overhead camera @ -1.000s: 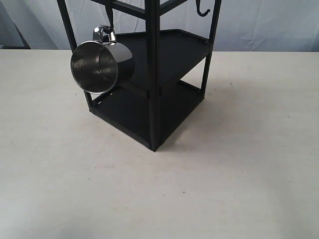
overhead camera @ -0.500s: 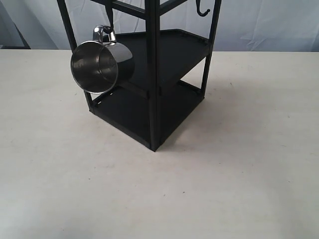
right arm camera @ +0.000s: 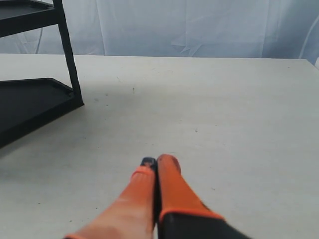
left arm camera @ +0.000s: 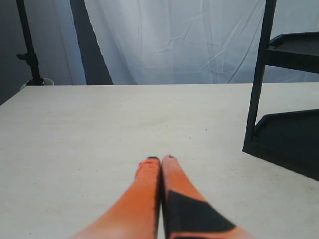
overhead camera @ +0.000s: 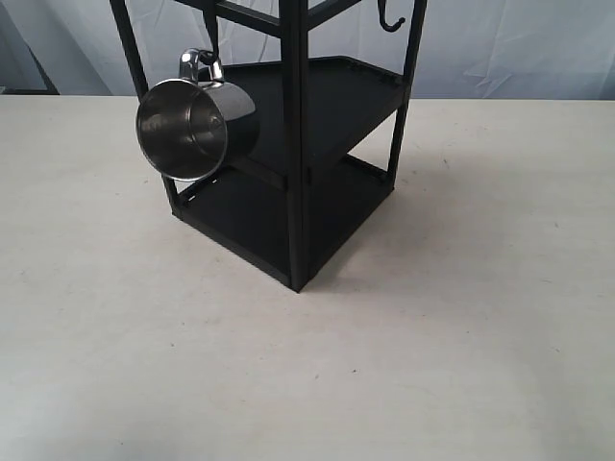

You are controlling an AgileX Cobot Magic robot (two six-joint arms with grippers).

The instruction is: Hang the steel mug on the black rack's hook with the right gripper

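The steel mug hangs by its looped handle on the left side of the black rack, mouth turned toward the camera; the hook that carries it comes down from above to the handle. Another black hook shows at the rack's top right. Neither gripper appears in the exterior view. My right gripper is shut with nothing between its orange fingers, well above the table, with the rack's lower shelf off to one side. My left gripper is shut and empty too, near the rack's post.
The rack stands on a pale table with a white cloth backdrop behind it. A dark stand pole rises beyond the table's far edge in the left wrist view.
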